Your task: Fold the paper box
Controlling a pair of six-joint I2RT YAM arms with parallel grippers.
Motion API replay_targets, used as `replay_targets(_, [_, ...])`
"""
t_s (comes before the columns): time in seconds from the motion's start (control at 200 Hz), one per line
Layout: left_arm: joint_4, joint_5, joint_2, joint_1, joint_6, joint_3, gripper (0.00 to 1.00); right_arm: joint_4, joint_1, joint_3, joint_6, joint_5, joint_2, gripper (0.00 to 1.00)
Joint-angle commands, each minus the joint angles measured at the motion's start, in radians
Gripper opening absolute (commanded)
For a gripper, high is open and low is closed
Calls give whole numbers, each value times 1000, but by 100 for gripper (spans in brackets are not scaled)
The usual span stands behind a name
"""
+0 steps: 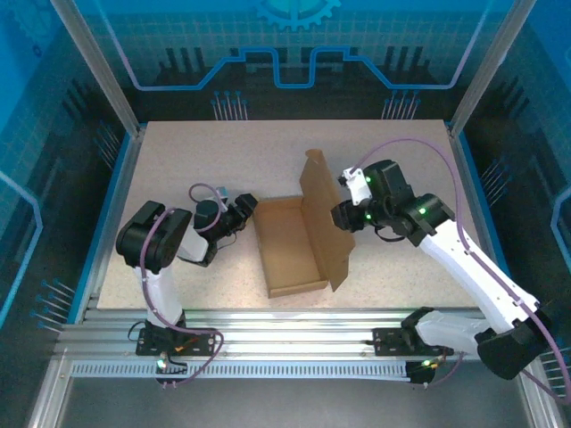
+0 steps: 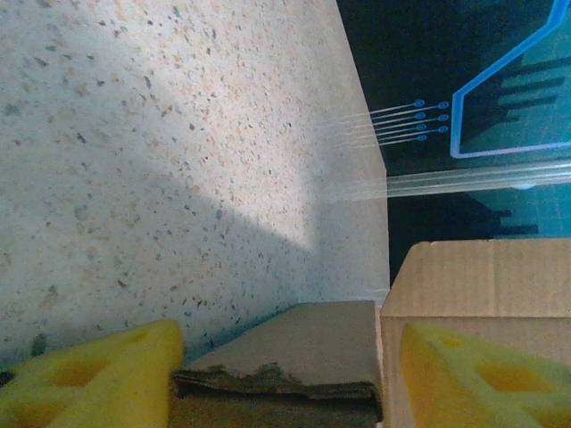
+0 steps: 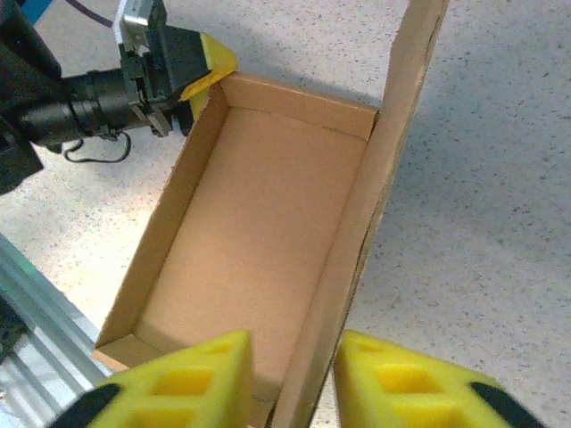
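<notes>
**A:** Where is the paper box (image 1: 287, 251)?

**B:** In the middle of the speckled surface (image 1: 196, 152), between the two arms. Its shallow tray lies flat with low walls standing around it. One long lid panel (image 1: 323, 212) rises from the tray's right side, nearly upright, and its far end reaches past the tray.

**A:** And the right gripper (image 1: 343, 217)?

**B:** It is at that raised panel, about halfway along it. In the right wrist view its yellow fingers (image 3: 192, 382) sit on either side of the panel's edge with a narrow gap between them. One finger touches the outer face and the other is just beside the inner face. I cannot tell whether they are actually pinching the cardboard.

**A:** The left gripper (image 1: 246, 210)?

**B:** It lies low over the surface at the tray's far left corner. The right wrist view shows one of its yellow pads against the outside of that corner. In its own camera its fingers (image 2: 98, 379) are spread wide. A rough corrugated cardboard edge (image 2: 277, 385) lies across the gap between them, and another brown panel (image 2: 486, 281) stands behind the finger on the picture's right.

**A:** What lies beyond the surface?

**B:** Dark blue enclosure walls with light-blue line patterns (image 1: 294, 67).
</notes>
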Motion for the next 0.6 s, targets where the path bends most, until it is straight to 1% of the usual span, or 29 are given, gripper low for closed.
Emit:
replay_targets(0.0, [-40, 65, -47, 3, 53, 44, 73, -89, 19, 59, -46, 87, 27, 24])
replay_targets(0.085, [-100, 123, -86, 35, 93, 60, 80, -112, 20, 87, -73, 99, 56, 19])
replay_targets(0.15, [-208, 171, -145, 72, 176, 81, 89, -122, 19, 108, -91, 105, 76, 16])
replay_targets(0.2, [-347, 201, -207, 98, 266, 108, 94, -126, 18, 124, -105, 111, 88, 14])
replay_targets(0.275, [-614, 216, -305, 120, 433, 171, 99, -142, 18, 154, -130, 117, 111, 11])
replay_targets(0.35, [-832, 212, -386, 121, 606, 254, 99, -152, 17, 185, -160, 113, 133, 9])
replay_targets(0.45, [-1020, 226, -433, 121, 773, 357, 99, -145, 16, 209, -202, 89, 154, 8])
replay_targets(0.53, [-1071, 294, -435, 121, 878, 404, 99, -131, 15, 228, -231, 70, 173, 8])
replay_targets(0.595, [-1050, 342, -429, 121, 910, 412, 100, -122, 11, 240, -249, 57, 185, 7])
